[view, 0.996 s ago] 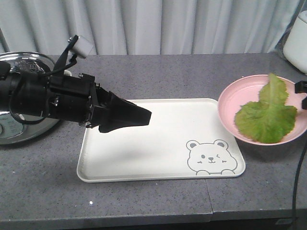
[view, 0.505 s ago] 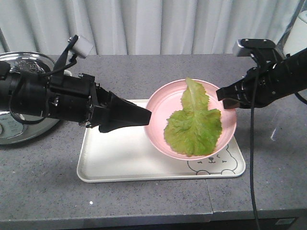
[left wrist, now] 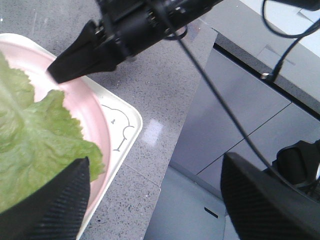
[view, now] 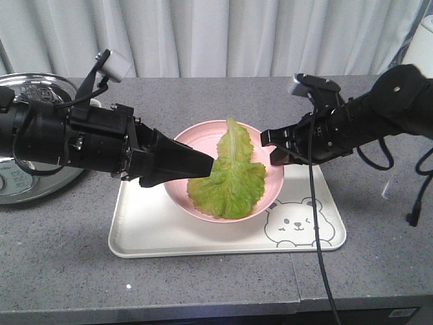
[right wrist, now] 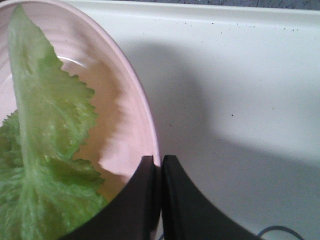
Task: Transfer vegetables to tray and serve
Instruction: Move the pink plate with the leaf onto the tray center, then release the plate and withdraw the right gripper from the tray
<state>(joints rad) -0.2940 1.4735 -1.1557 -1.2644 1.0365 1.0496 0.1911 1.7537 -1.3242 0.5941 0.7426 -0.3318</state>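
Shifted left, pink plate (view: 201, 139) hides tray (view: 203, 233) middle; right end effector (view: 272, 150) pinches rim, left end effector (view: 203, 164) gapes.

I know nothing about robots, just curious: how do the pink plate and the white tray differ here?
The pink plate is round and bowl-like; the tray is flat and rectangular. The plate holds the lettuce leaf; the tray shows a bear drawing. The right gripper pinches the plate's rim; nothing grips the tray, lying on the grey table. Both are pale, smooth dishware.
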